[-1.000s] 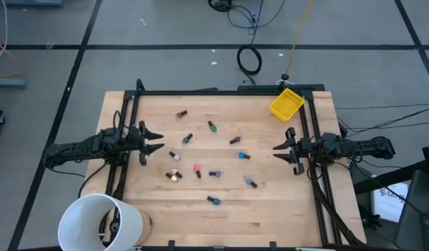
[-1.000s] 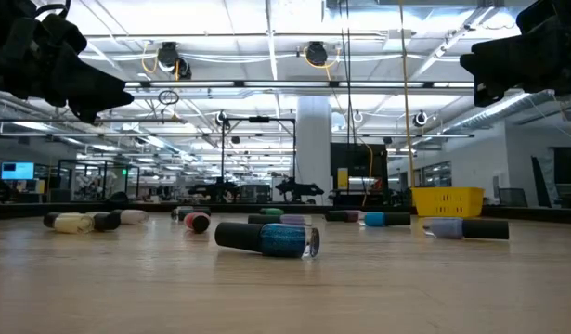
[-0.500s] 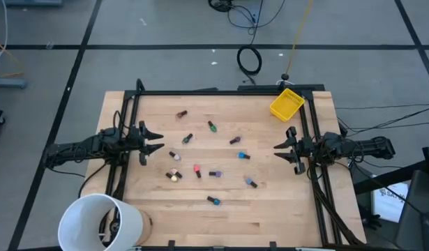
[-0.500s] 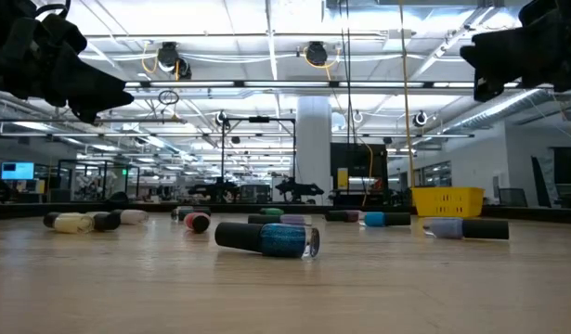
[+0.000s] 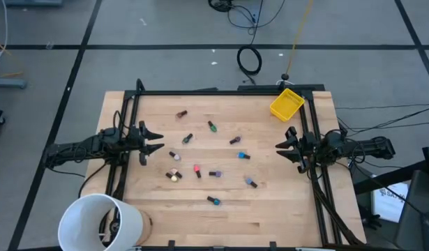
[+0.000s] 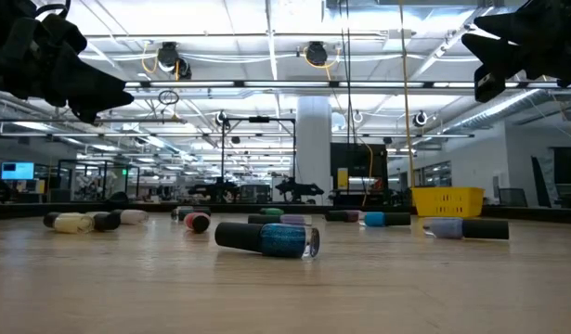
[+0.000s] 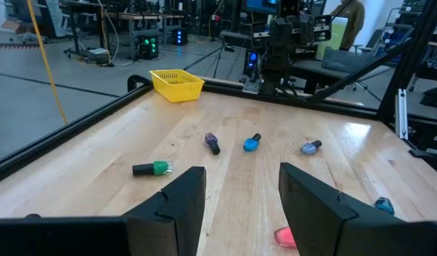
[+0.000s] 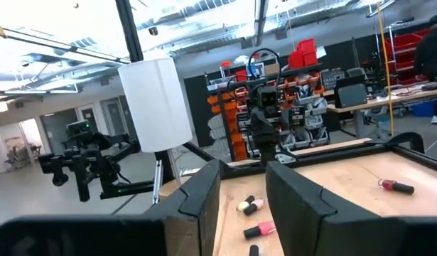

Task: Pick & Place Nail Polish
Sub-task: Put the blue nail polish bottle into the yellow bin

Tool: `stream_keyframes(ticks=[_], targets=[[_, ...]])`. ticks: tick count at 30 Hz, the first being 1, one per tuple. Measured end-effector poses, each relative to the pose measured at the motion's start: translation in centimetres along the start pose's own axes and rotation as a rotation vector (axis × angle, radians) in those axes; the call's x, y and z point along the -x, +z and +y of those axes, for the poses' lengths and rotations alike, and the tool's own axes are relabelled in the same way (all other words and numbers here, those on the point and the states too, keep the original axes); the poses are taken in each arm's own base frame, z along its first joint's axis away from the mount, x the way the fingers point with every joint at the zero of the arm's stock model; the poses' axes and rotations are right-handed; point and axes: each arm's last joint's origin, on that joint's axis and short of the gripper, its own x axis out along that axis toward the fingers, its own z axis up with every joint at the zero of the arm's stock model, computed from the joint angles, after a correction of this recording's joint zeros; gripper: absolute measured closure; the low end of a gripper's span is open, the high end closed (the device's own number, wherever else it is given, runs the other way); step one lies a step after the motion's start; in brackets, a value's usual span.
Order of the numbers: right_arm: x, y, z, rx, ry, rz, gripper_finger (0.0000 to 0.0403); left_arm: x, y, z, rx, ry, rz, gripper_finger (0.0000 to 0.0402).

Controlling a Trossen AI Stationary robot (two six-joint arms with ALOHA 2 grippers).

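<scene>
Several nail polish bottles lie on their sides across the middle of the wooden table: a green one (image 5: pixel 212 127), a pink one (image 5: pixel 197 169), a blue one (image 5: pixel 243 155) and a teal one (image 5: pixel 213 200) nearest the front edge (image 6: pixel 271 238). My left gripper (image 5: pixel 162 141) hovers open at the table's left side, pointing level toward the bottles (image 7: pixel 239 178). At the right side my right gripper (image 5: pixel 279 149) also hovers open, pointing inward and slightly upward (image 8: pixel 243 174). Neither has anything between its fingers.
A yellow bin (image 5: pixel 287 104) stands at the far right corner. A large white bucket (image 5: pixel 99 223) stands off the near left corner. A black frame (image 5: pixel 221 91) runs along the table's far, left and right sides. Bare wood lies along the near edge.
My right gripper has rolled about its own line and tipped its fingers a little upward while staying in place. The bottles lie as before.
</scene>
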Motion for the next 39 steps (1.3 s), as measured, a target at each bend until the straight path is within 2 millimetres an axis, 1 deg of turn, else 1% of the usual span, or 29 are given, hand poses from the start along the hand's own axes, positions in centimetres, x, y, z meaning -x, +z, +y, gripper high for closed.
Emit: stream_keyframes(ticks=[5, 10, 12, 15, 18, 21, 24, 31, 39], targets=[[0.0, -0.2, -0.1, 0.042, -0.012, 0.022, 0.0298, 0.0, 0.0, 0.0, 0.000, 0.000, 0.000, 0.0224], [-0.4, -1.0, -0.7, 0.080, -0.183, 0.080, 0.0290, 0.0, 0.0, 0.0, 0.000, 0.000, 0.000, 0.0224], [-0.8, -1.5, -1.0, 0.064, -0.240, 0.126, 0.0273, 0.0, 0.0, 0.0, 0.000, 0.000, 0.000, 0.0224], [-1.4, -2.4, -1.4, 0.008, -0.312, 0.192, 0.0231, 0.0, 0.0, 0.0, 0.000, 0.000, 0.000, 0.0224], [-2.0, -3.4, -1.7, -0.005, -0.339, 0.270, 0.0183, 0.0, 0.0, 0.0, 0.000, 0.000, 0.000, 0.0224], [-2.4, -4.7, -2.0, -0.014, -0.373, 0.372, 0.0156, 0.0, 0.0, 0.0, 0.000, 0.000, 0.000, 0.0224], [-2.7, -6.2, -2.3, 0.000, -0.407, 0.505, 0.0153, 0.0, 0.0, 0.0, 0.000, 0.000, 0.000, 0.0224], [-4.9, -7.2, -2.7, 0.060, -0.434, 0.683, 0.0170, 0.0, 0.0, 0.0, 0.000, 0.000, 0.000, 0.0224], [-7.5, -8.1, -2.9, 0.115, -0.414, 0.710, 0.0170, 0.0, 0.0, 0.0, 0.002, 0.000, 0.000, 0.0224]])
